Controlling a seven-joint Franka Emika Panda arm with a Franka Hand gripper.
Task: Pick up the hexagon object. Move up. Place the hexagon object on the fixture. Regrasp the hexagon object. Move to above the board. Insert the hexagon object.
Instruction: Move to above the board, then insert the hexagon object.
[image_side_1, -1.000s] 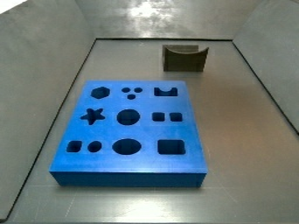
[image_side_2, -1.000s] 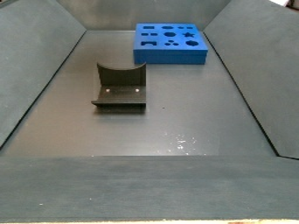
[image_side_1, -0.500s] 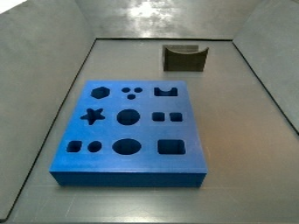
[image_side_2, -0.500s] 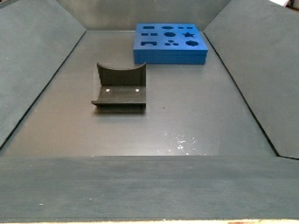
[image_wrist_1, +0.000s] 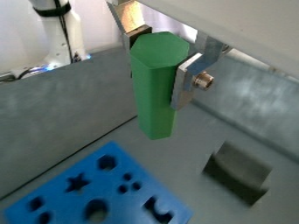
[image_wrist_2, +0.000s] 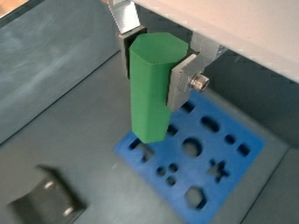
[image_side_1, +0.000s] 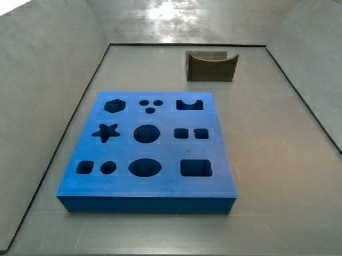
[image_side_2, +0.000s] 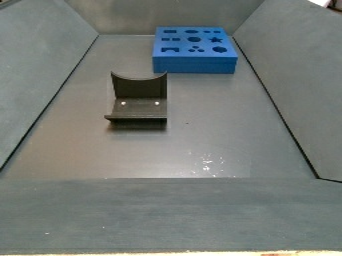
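Overhead, the gripper (image_wrist_1: 158, 66) hangs well above the floor of the grey enclosure, visible in both wrist views and outside both side views; its flat silver finger plates (image_wrist_1: 191, 79) are closed on opposite flats of the hexagon object (image_wrist_1: 156, 86), a bright green hexagonal peg held upright, its upper end between the plates and its longer lower part projecting free beneath them; in a wrist view the same grasp appears with the peg (image_wrist_2: 151, 87) and gripper (image_wrist_2: 156, 61) over the floor just beside the board. A screw head (image_wrist_2: 201, 83) shows on the outer face of one finger plate. Below the gripper lies the board (image_wrist_1: 93, 192), a blue slab bearing a star, circular, square and crown-shaped cut-outs; in a wrist view its near corner (image_wrist_2: 198, 157) sits under and slightly beyond the peg's lower end, with clear air between them. Off to one side of the gripper, well apart from the board, stands the fixture (image_wrist_1: 239, 171), a dark block with a notched top; it carries nothing. Both side views show the board (image_side_1: 150, 150) (image_side_2: 195, 50) and the fixture (image_side_1: 211, 66) (image_side_2: 136, 98) resting on the grey floor (image_side_2: 187, 150), with no arm in frame.
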